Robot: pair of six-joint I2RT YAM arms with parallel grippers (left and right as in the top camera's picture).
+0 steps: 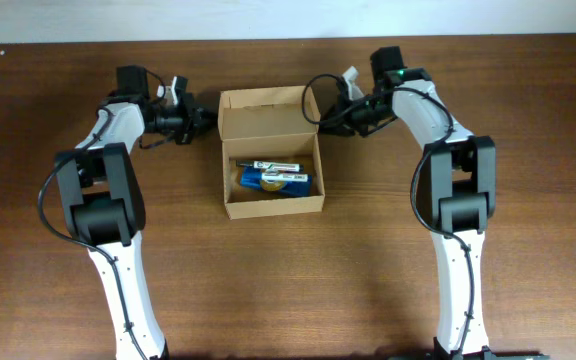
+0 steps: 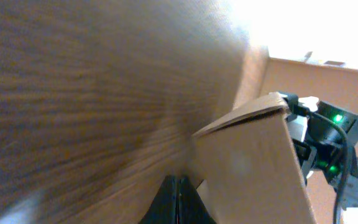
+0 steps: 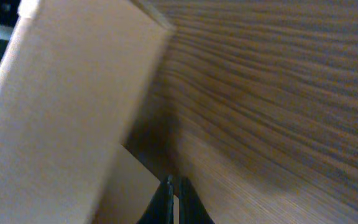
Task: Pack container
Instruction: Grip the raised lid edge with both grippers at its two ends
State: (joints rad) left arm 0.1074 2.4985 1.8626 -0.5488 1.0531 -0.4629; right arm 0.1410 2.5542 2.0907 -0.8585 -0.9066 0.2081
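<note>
The container (image 1: 272, 205) is a tan cardboard box at the table's middle, open, with its flap lid (image 1: 266, 112) standing up at the back. Inside lie two white markers (image 1: 278, 165) and a blue and yellow item (image 1: 273, 181). My left gripper (image 1: 208, 119) is shut, its tips at the lid's left edge. In the left wrist view the shut tips (image 2: 178, 182) meet the lid's (image 2: 253, 162) lower corner. My right gripper (image 1: 324, 118) is shut at the lid's right edge. The right wrist view shows its tips (image 3: 173, 181) beside the lid (image 3: 67, 106).
The brown wooden table (image 1: 528, 250) stretches on all sides of the box. A pale wall strip (image 1: 268, 18) runs along the far edge. Both arm bases (image 1: 133, 330) stand at the near edge.
</note>
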